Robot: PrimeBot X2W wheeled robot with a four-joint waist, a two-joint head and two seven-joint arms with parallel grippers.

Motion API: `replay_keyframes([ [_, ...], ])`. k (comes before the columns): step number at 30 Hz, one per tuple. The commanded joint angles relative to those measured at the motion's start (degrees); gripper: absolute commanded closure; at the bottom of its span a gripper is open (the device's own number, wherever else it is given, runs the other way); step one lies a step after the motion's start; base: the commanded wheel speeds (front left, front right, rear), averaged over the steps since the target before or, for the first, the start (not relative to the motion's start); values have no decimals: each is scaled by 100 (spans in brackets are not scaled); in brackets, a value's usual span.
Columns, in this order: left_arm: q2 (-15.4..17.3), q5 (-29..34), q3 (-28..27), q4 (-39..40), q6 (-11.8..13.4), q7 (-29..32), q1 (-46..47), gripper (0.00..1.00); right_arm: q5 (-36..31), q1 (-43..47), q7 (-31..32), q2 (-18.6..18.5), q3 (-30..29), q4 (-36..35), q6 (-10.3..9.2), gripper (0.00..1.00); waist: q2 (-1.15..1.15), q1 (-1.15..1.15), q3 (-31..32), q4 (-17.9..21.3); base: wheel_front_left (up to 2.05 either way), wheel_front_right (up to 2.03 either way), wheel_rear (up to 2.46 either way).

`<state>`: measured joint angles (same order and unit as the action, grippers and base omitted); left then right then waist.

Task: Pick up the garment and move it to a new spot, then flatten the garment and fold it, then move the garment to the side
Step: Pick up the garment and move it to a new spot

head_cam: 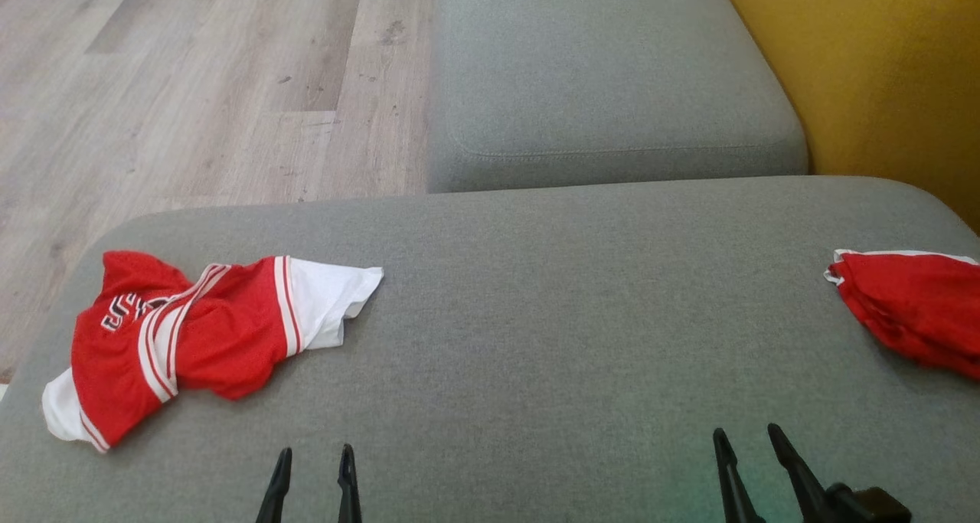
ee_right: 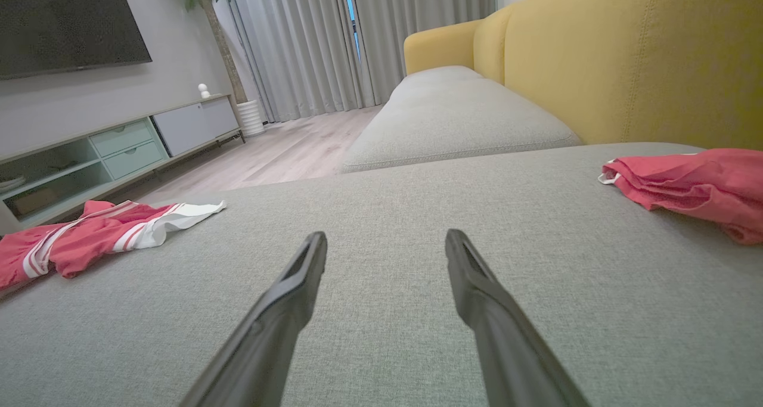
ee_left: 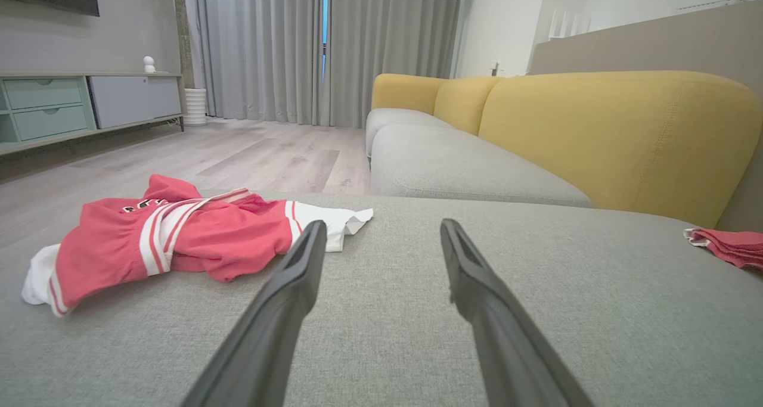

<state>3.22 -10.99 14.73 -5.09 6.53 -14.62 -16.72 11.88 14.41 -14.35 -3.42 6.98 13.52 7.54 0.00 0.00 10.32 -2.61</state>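
- Two sets of fingers, the left gripper [head_cam: 315, 450] and right gripper [head_cam: 746, 429], hover spread and empty over the near edge of the grey sofa seat [head_cam: 536, 316].
- The red-and-white jersey [head_cam: 191, 331] lies crumpled by the left edge.
- A red garment [head_cam: 911, 308] sits at the right edge, perhaps already set aside.
- For the jersey, pick-up, flattening and folding all seem to remain.

A grey sofa seat [head_cam: 597, 71] with a mustard-yellow backrest [head_cam: 880, 63] on the right runs away toward grey floor-length curtains [ee_left: 268, 49] at the far wall. Pale wood-plank floor [head_cam: 191, 86] lies to the left, where a low cabinet [ee_left: 119, 100] with green drawers stands under a dark television [ee_right: 65, 25].
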Motion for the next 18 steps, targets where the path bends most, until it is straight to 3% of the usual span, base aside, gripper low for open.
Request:
replay_keyframes([
  [1,-35,51,-215,153,-10,-38,242,0,-57,-205,-64,-19,91,-195,-5,0,0,0,4,-7,0,0,0],
  [10,-35,85,-297,124,4,-38,243,0,-95,-20,-64,-11,56,-237,-5,0,0,0,-22,-310,0,0,0],
  [17,-35,238,-391,136,-45,-38,290,0,-42,10,-64,22,149,-304,-5,0,0,0,-106,-1239,0,0,0],
  [18,-35,292,-459,138,-72,-38,302,0,-11,-15,-64,33,203,-329,-5,0,0,0,-148,-1565,0,0,0],
])
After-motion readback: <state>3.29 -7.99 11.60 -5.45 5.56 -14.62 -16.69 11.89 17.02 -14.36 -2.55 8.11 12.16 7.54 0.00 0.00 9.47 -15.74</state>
